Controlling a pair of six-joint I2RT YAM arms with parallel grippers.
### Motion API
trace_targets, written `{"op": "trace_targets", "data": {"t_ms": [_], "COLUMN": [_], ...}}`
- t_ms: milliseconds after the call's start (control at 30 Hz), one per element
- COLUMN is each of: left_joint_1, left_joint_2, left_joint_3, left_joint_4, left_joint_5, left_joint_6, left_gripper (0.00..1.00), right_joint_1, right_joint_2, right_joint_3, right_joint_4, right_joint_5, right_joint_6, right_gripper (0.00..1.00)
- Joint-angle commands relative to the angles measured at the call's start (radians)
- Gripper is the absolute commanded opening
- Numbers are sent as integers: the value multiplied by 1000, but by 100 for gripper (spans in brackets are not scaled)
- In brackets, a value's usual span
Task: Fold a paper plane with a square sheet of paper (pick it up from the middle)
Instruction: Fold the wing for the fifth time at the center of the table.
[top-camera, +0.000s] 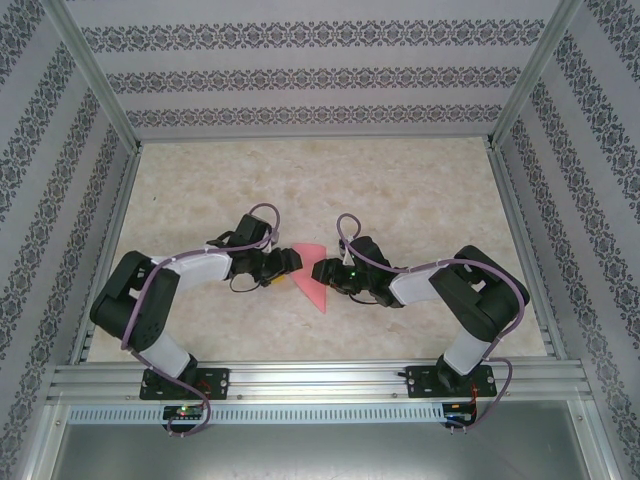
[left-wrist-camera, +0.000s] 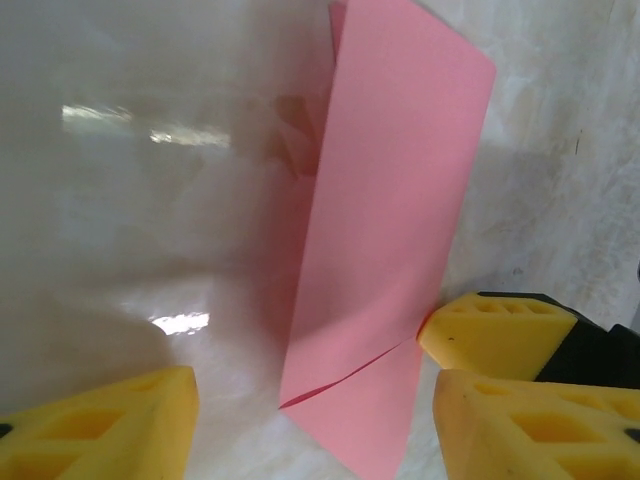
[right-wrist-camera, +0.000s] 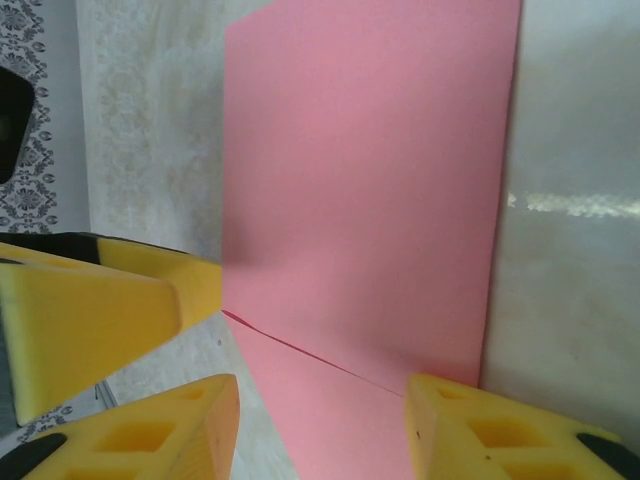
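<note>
The pink-red sheet of paper (top-camera: 312, 270) lies on the marble tabletop between my two grippers as a creased, folded shape. In the left wrist view the paper (left-wrist-camera: 390, 200) runs away from me, with a slanting flap edge low across it. My left gripper (left-wrist-camera: 315, 385) is open and its yellow fingers straddle the paper's near end. The right wrist view has the paper (right-wrist-camera: 370, 180) with the same flap edge. My right gripper (right-wrist-camera: 322, 390) is open too, astride the sheet. Each wrist view catches a yellow finger (left-wrist-camera: 495, 330) of the other gripper touching the paper's edge.
The marble tabletop (top-camera: 330, 180) stretches open behind the grippers. Patterned walls (top-camera: 300, 75) and aluminium rails enclose it on three sides. Both grippers, left (top-camera: 285, 264) and right (top-camera: 328, 272), meet close together near the table's middle front.
</note>
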Motion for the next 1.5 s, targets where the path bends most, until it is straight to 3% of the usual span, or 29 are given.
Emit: {"op": "trace_targets", "data": {"t_ms": [0, 300, 633, 733, 867, 1467], "left_joint_1": [-23, -28, -29, -29, -30, -28], "left_joint_2": [27, 55, 86, 84, 70, 91], "left_joint_3": [22, 7, 8, 6, 22, 62], "left_joint_4": [84, 201, 205, 192, 160, 194], "left_joint_5": [56, 133, 113, 98, 92, 172], "left_joint_6": [-47, -88, -80, -72, -45, -18], "left_gripper": [62, 54, 34, 34, 41, 47], "right_joint_1": [-2, -5, -25, -26, -25, -34], "right_joint_2": [50, 35, -46, -94, -128, -53], "right_joint_3": [-24, -35, -38, -44, -29, -13], "right_joint_4": [-31, -20, 23, -2, -85, -149], "right_joint_5": [36, 33, -14, 1, 19, 50], "right_joint_6": [-3, -1, 10, 1, -29, -37], "right_gripper": [48, 50, 51, 50, 50, 44]}}
